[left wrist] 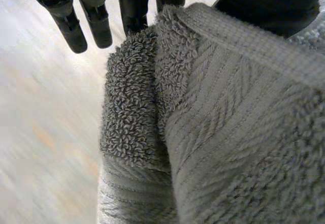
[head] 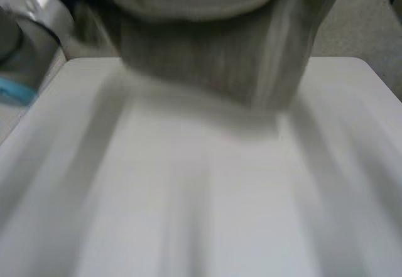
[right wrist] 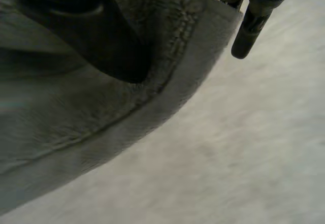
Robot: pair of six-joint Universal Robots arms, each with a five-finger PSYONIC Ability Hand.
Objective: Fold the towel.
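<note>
A grey towel [head: 207, 57] hangs lifted close in front of the head view, its lower edge over the far part of the white table [head: 201, 201]. In the left wrist view my left hand [left wrist: 274, 0] pinches a hemmed corner of the towel [left wrist: 228, 122] between thumb and fingers [left wrist: 132, 5]; two other fingers stick out straight beside the cloth. In the right wrist view my right hand [right wrist: 86, 26] presses its thumb onto the towel's [right wrist: 76, 127] hemmed edge, with fingers [right wrist: 251, 26] behind the cloth. Both hands are shut on the towel.
A grey joint of my left arm with a light-blue cap [head: 31, 38] stands at the table's far left. The table's far edge [head: 352, 60] runs behind the towel, with a grey concrete surface [head: 361, 19] beyond it.
</note>
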